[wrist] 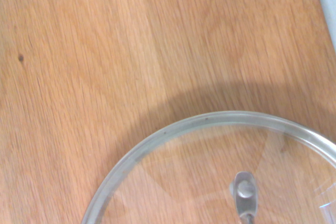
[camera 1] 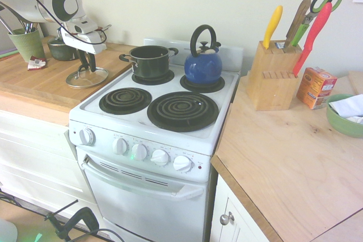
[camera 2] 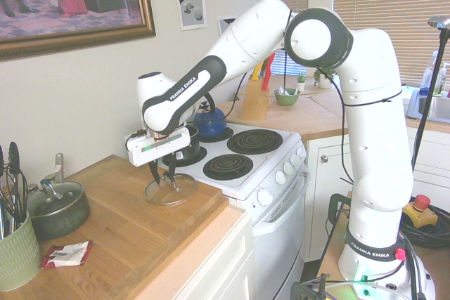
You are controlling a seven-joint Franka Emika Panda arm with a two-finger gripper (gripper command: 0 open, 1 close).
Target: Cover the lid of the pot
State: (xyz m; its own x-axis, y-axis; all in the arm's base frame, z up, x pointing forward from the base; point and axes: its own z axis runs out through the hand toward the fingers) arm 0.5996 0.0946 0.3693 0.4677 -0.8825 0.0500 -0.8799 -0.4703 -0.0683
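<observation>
The lid [camera 1: 87,77] lies flat on the wooden counter [camera 1: 39,83] at the frame's left, with the gripper [camera 1: 87,65] pointing down over its loop handle. I cannot tell if the jaws are clenched on it yet. A shallow pinch could let the smooth glass disc with its metal rim slip and drop. The glossy dark pot [camera 1: 150,60] waits uncovered at the stove's [camera 1: 142,117] back left.

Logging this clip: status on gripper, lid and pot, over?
Gripper down on the lid, fingers straddling its handle. Lid flat on wooden counter. Pot open on rear burner; kettle beside it.
</observation>
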